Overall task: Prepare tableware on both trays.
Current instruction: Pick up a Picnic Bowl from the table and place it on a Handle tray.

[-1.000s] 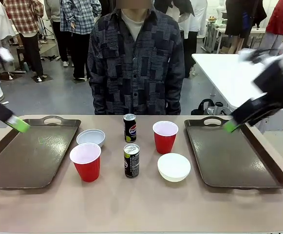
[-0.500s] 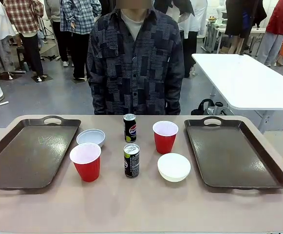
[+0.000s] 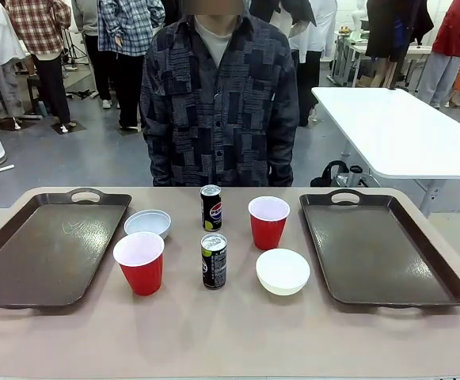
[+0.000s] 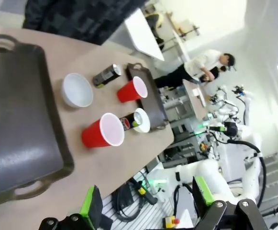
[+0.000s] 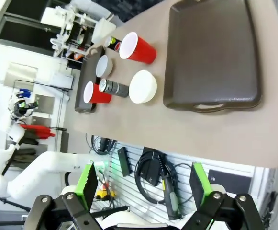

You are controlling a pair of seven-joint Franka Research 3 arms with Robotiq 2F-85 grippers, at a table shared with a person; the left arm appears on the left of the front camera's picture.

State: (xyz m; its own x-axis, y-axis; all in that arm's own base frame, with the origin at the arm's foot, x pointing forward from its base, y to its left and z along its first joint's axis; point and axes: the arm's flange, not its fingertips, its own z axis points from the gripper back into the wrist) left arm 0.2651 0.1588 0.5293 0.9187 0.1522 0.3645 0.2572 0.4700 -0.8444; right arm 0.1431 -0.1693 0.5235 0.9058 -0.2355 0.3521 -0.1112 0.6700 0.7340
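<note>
Left gripper (image 4: 147, 201) hangs back from the table's (image 4: 100, 165) near edge, jaws spread wide (nothing between them); right gripper (image 5: 143, 187) likewise, high above that edge.

The left tray (image 3: 47, 253) and right tray (image 3: 380, 253) are dark brown plastic with a dull sheen, the left one scuffed pale. The near cup (image 3: 140, 269) and far cup (image 3: 268, 226) are glossy red plastic, white inside; the near bowl (image 3: 283, 271) and far bowl (image 3: 148, 223) look smooth and white. The near can (image 3: 214, 265) and far can (image 3: 210, 210) are shiny printed metal, the bench (image 3: 230, 340) matt beige.
</note>
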